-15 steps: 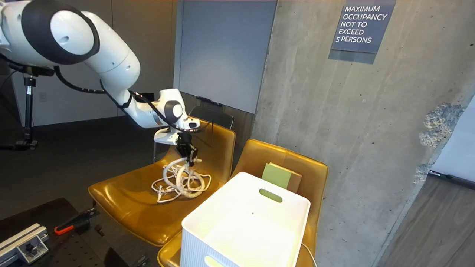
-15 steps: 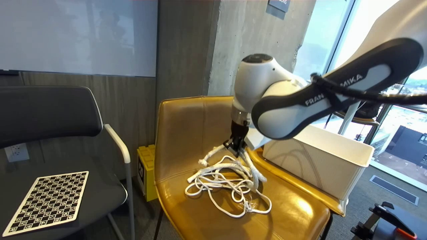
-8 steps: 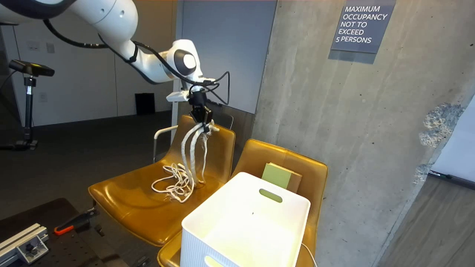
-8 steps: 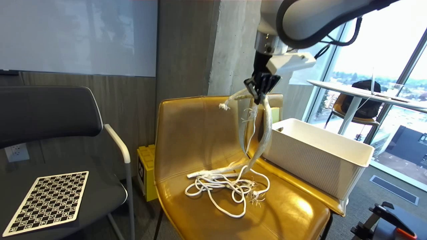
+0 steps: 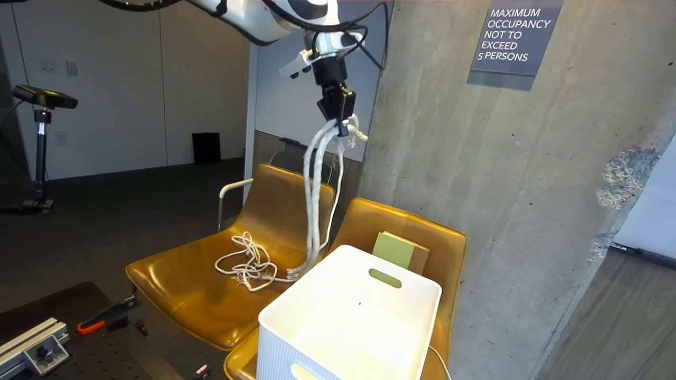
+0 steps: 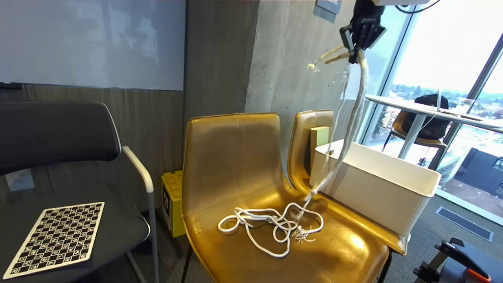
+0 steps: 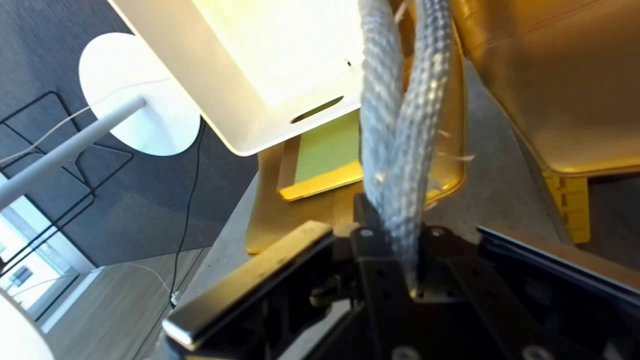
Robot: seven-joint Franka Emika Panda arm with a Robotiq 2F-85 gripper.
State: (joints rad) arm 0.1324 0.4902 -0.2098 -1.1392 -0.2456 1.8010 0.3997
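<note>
The hand (image 5: 343,128) is closed on a white rope (image 6: 357,110) near its ends, which project sideways from the grip. Two thick lengths of it hang side by side, with a thin strand (image 5: 337,190) beside them, down to the seat of a mustard chair (image 6: 232,157). A thin white cord (image 5: 252,270) lies in loops on that seat. Adjacent, a second mustard chair (image 6: 300,157) carries a white bin (image 6: 373,192). A green-and-brown book (image 5: 393,250) stands between bin and backrest (image 5: 443,248).
</note>
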